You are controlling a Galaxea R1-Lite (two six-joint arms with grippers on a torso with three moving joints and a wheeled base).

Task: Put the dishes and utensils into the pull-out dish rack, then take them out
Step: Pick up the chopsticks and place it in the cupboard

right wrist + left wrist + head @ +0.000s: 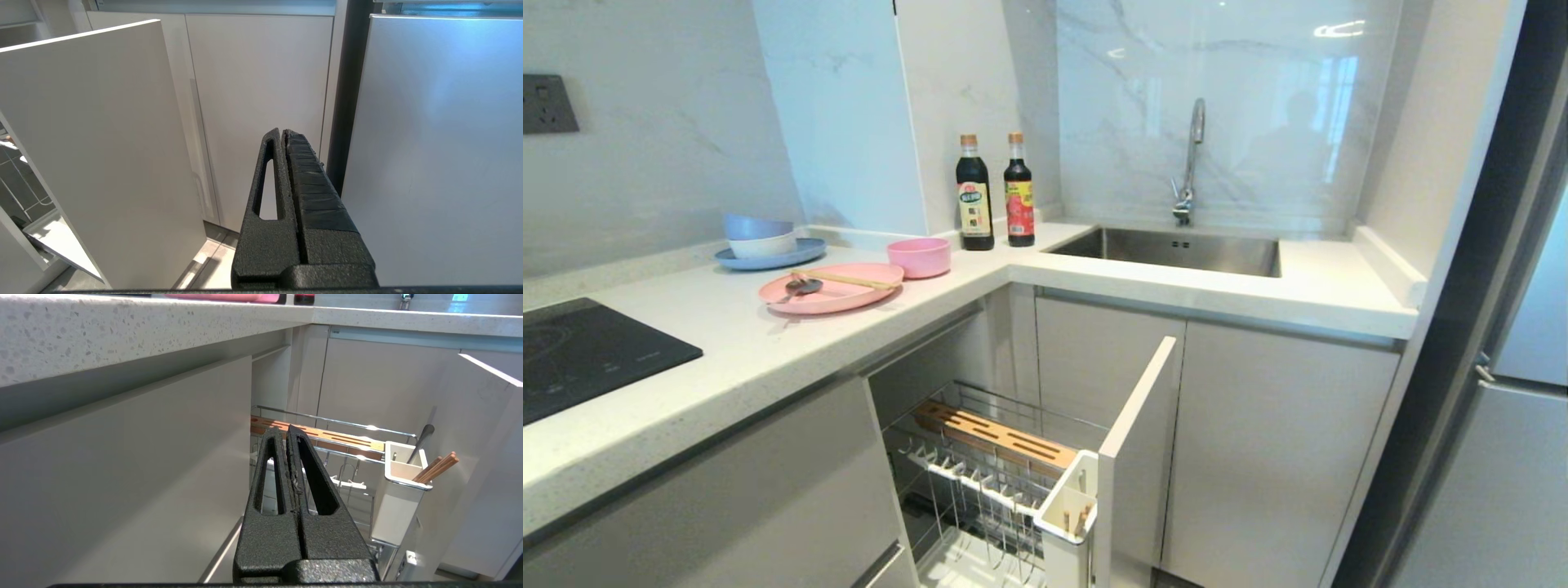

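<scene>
The pink plate [832, 287], carrying chopsticks [843, 279] and a spoon [800, 287], sits on the countertop [768, 343] beside the pink bowl [919, 256]. Both the left gripper [286, 430] and right gripper [282, 134] are clenched, empty, low by the pulled-out dish rack [988, 465]. Unclench 1 gripper before reaching; lift the plate level.

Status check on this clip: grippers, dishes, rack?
Both grippers shut, empty: left gripper low beside pulled-out dish rack, right gripper parked. Pink plate and pink bowl on counter. Nothing blocking.

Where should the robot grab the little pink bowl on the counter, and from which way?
Probably the rim of the pink bowl, coming straight down from above. It stands upright with its mouth open, so one finger can slip inside and one outside the thin wall. The side facing the counter's front edge looks freest; the pink plate sits close on one side and the dark bottles on the other.
</scene>
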